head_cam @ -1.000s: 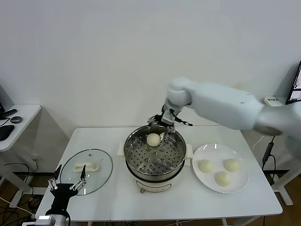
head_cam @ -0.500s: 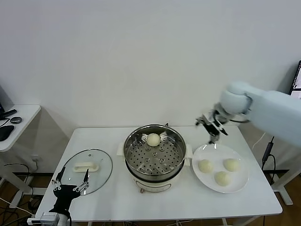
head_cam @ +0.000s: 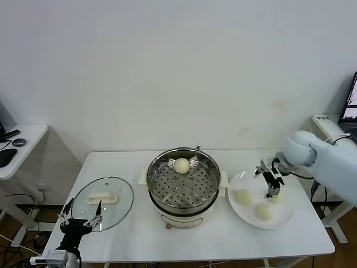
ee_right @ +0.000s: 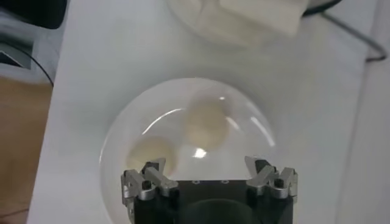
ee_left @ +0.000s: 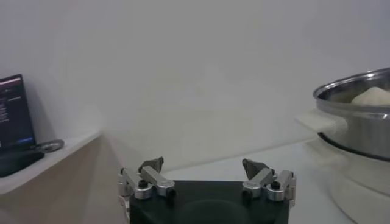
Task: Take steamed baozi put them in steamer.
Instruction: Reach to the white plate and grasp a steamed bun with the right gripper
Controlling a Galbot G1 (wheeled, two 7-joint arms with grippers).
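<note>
The steamer stands mid-table with one steamed baozi on its perforated tray, at the far side. Three more baozi lie on the white plate to its right. My right gripper hangs open and empty just above the plate's far part, by the back right bun. In the right wrist view two baozi show beyond the open gripper. My left gripper is parked open at the table's front left corner; its wrist view shows the gripper and the steamer.
A round glass lid with a white handle lies left of the steamer, just beyond the left gripper. A side table stands off to the left and a monitor at the right edge.
My right arm swung from above the steamer's far rim rightward and down over the plate, gripper open and empty throughout. The left gripper barely shifted.
</note>
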